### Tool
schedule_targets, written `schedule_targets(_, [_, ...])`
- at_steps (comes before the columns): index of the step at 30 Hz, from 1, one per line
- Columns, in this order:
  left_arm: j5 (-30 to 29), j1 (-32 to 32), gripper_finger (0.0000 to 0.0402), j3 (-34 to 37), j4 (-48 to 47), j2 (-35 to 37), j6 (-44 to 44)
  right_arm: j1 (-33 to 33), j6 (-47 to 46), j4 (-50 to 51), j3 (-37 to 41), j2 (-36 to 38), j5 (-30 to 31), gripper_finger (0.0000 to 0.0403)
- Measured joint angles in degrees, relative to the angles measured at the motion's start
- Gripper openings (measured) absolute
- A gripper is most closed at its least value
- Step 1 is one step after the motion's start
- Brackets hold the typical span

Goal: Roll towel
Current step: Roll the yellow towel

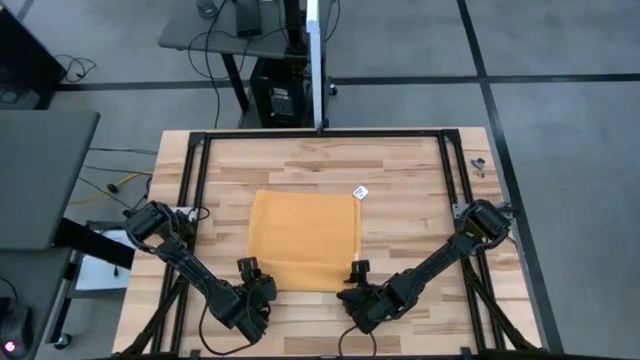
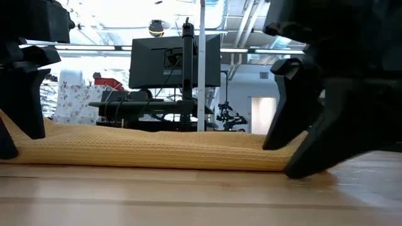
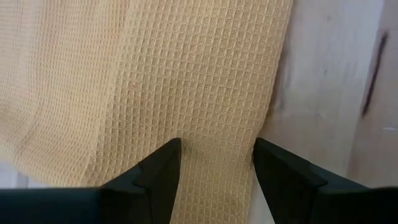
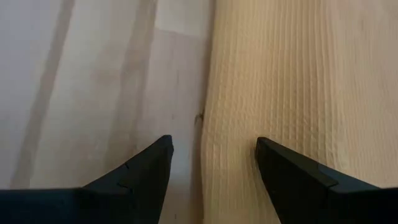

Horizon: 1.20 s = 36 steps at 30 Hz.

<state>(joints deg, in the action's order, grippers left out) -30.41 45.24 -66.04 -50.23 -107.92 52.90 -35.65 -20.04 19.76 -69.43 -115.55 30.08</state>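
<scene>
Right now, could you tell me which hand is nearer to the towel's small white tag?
The right hand. It sits at the towel's near right corner, on the same side as the white tag at the far right corner. The left hand is at the near left corner, farther off.

I'm seeing the towel (image 1: 303,240), a mustard-orange waffle-weave cloth, lying spread mid-table, its near edge folded over into a thicker double band. A small white tag (image 1: 361,192) is sticking out at its far right corner.
</scene>
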Motion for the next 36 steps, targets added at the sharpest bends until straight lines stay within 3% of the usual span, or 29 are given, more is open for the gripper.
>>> schedule_targets(6, [-0.05, -0.34, 0.0182, 0.81, 0.34, 0.0, -0.59, 1.44, 0.89, 3.4, -0.04, 0.26, 2.78, 0.0228])
schedule_targets(24, [-1.71, -1.53, 0.0175, 3.53, 2.58, 0.22, -9.32, 4.87, 2.12, 5.49, 0.01, 0.11, 2.96, 0.0218])
schedule_targets(28, [-1.66, -2.2, 0.0135, 5.29, 3.67, 0.28, -9.79, 5.76, 3.55, 5.38, 0.01, 0.11, 0.73, 0.0192])
schedule_targets(32, [-2.06, -2.73, 0.0071, 7.11, 4.56, 0.26, -9.35, 7.09, 3.6, 5.38, -0.02, 0.17, -2.58, 0.0157])
schedule_targets(36, [-2.39, -3.29, 0.0009, 7.94, 5.76, 0.2, -9.19, 9.23, 3.57, 5.29, -0.04, 0.21, -8.05, 0.0096])
